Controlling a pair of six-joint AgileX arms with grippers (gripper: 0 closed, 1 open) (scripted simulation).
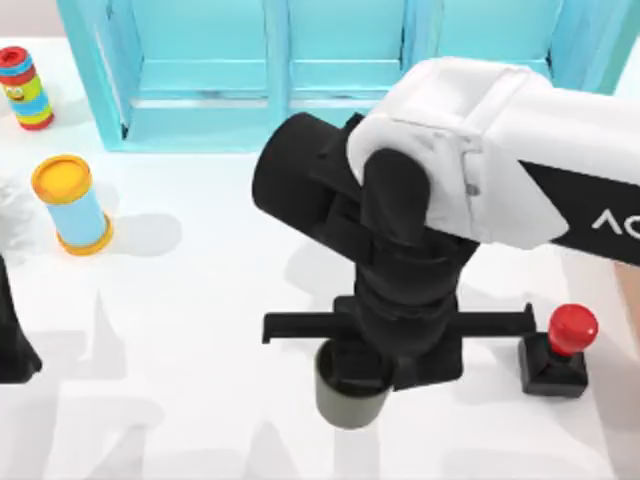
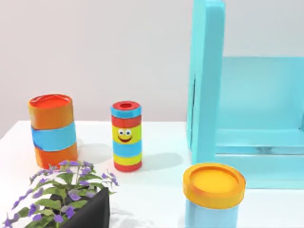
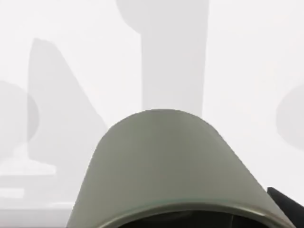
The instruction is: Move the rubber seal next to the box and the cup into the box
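The right gripper [image 1: 365, 378] is closed around the one cup [image 1: 350, 398], near the middle front of the table [image 1: 200, 330]. One rubber seal [image 1: 556, 352] stands close to its right. Left arm [image 1: 15, 340] waits at the left edge; gripper state unclear.

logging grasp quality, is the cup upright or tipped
Upright: in the top view the cup hangs rim-up under the right pincer, wall vertical.

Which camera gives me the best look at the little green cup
The right wrist view: the cup looms close, wall and rim plain. The top view has it partly hidden beneath the right gripper. The left wrist view faces the toys instead.
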